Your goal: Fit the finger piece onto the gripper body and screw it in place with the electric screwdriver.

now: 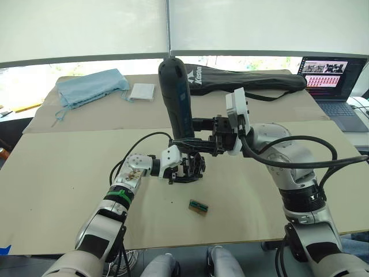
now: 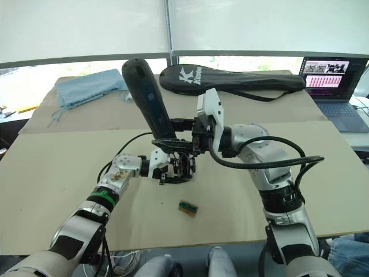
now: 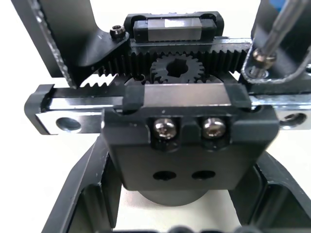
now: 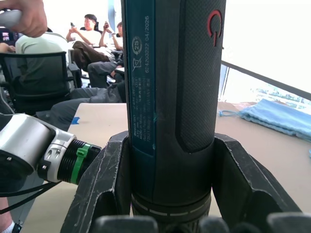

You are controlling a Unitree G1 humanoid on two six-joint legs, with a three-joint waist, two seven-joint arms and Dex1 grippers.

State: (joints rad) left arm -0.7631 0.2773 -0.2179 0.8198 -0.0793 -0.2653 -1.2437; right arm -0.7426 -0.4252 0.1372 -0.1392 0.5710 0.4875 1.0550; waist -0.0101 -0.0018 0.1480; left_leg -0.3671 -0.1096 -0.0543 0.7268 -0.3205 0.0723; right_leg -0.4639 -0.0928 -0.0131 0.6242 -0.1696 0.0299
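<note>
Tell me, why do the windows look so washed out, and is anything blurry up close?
In the eye views, daylight behind the table bleaches the window strip white. In the right wrist view, the sky glares beside the electric screwdriver. In the left wrist view, the gripper body is sharp, and the near black fingers are soft.

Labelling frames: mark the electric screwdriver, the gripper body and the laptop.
electric screwdriver [image 1: 177, 98], left eye view, mid-barrel.
gripper body [image 3: 194, 160], left wrist view, front block face.
laptop [image 1: 330, 75], left eye view, screen.
</note>
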